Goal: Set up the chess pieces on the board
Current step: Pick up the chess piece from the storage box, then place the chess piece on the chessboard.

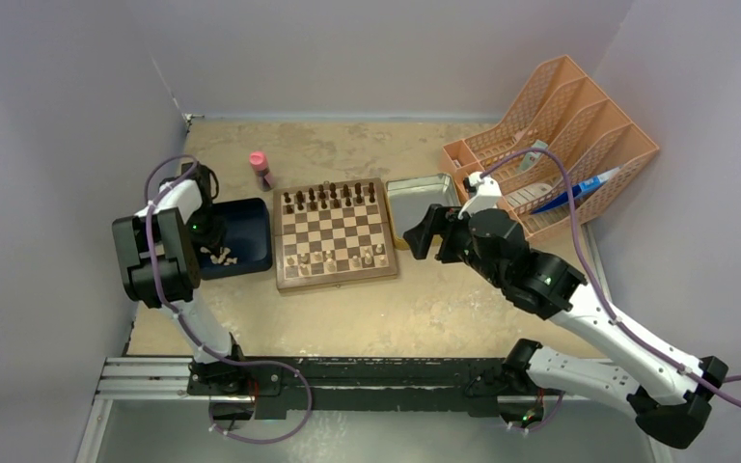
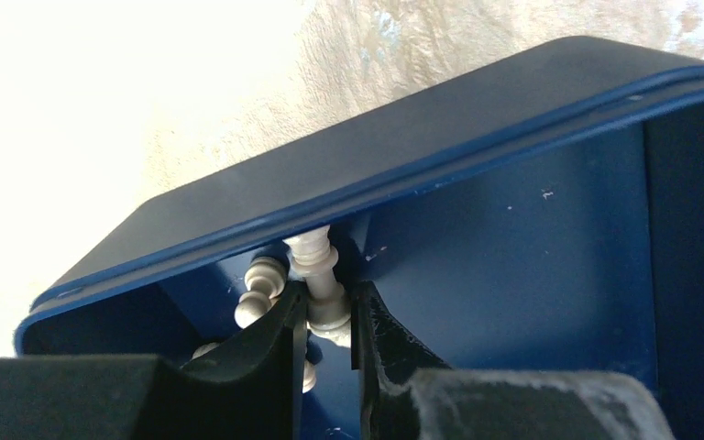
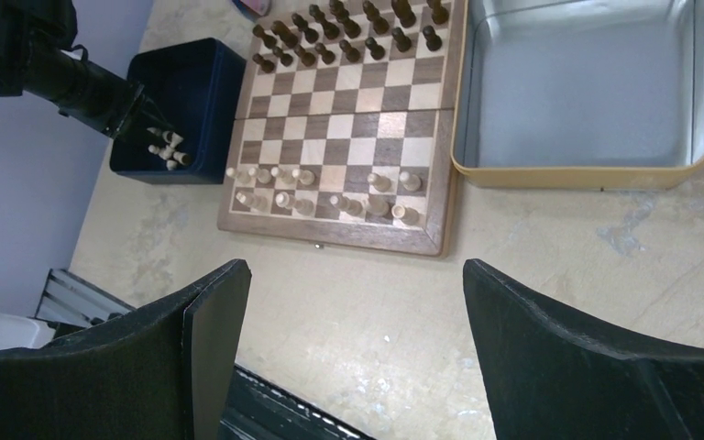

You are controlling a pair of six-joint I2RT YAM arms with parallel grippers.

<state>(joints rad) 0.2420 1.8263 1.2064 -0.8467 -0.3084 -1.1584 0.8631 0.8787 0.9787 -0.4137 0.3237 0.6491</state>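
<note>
The board (image 1: 333, 236) lies mid-table, with dark chess pieces (image 1: 333, 197) along its far two rows and pale chess pieces (image 1: 333, 258) on its near rows, some squares bare. My left gripper (image 2: 328, 321) is down in the dark blue tray (image 2: 513, 257), its jaws shut on the stem of a pale piece (image 2: 323, 284). A few more pale pieces (image 2: 258, 295) lie beside it. My right gripper (image 3: 353, 275) is open and empty, held above bare table right of the board (image 3: 344, 119). It also shows in the top view (image 1: 423, 233).
An empty metal tin (image 1: 423, 198) sits right of the board. An orange file rack (image 1: 560, 135) holding a few things stands at back right. A small pink-capped bottle (image 1: 260, 169) stands behind the blue tray (image 1: 241, 236). Walls close the left and back.
</note>
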